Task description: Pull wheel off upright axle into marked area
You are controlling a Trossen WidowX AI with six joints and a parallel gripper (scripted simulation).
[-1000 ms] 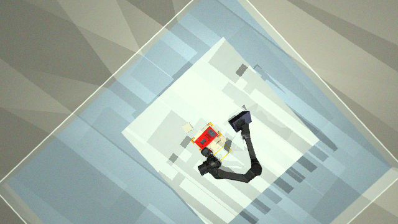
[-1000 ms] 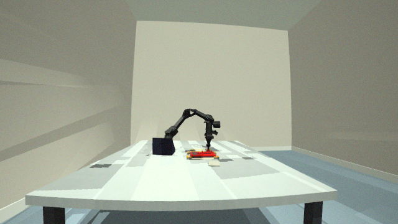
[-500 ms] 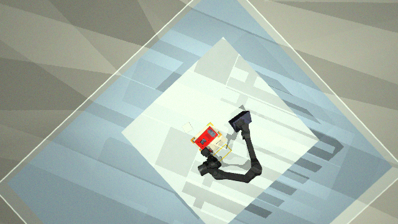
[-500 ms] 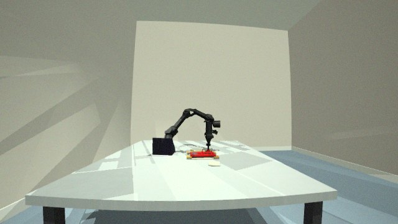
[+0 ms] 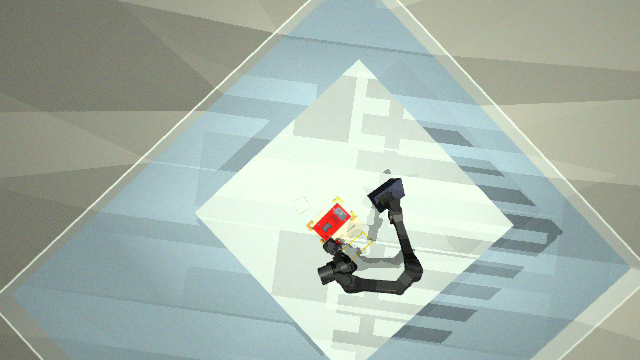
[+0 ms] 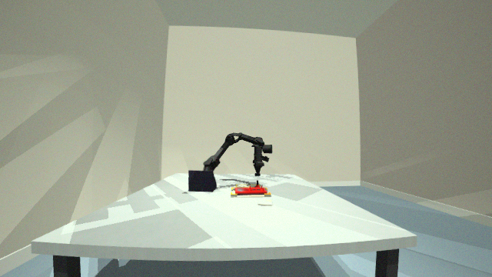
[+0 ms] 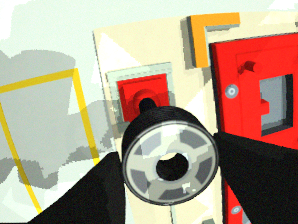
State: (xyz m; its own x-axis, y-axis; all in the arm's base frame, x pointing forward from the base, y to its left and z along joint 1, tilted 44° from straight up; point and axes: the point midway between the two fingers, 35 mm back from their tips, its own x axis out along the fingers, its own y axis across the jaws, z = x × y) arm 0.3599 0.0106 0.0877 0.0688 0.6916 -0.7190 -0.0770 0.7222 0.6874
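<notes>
Jaws are closed on the wheel (image 6: 256, 175) (image 7: 200, 160), one finger each side of the tread; the gripper (image 5: 336, 248) (image 6: 257, 173) (image 7: 168, 152) has it lower centre of the wrist frame, face to camera. The axle (image 6: 257, 183) (image 7: 146, 104) pokes out behind its upper edge, and the exterior view shows a gap between fingertips and axle top, so the wheel looks pulled free. Step in hand, as judged: finish clearing, then carry. Best to go straight up a touch more before any sideways move; a low swing could clip the axle and twist the wheel in the grip. Then traverse to the yellow outline (image 5: 367, 236) (image 7: 37, 81), left side of the wrist frame, just right of the gripper in the top view, keeping away from the red block (image 5: 332, 220) (image 6: 242, 191) (image 7: 235, 125). Keep squeeze constant and wrist level, since a round tread can roll between flat pads. Centre the whole wheel inside the lines, lower slowly until it sits flat, open evenly, back off vertically so neither finger drags it.
</notes>
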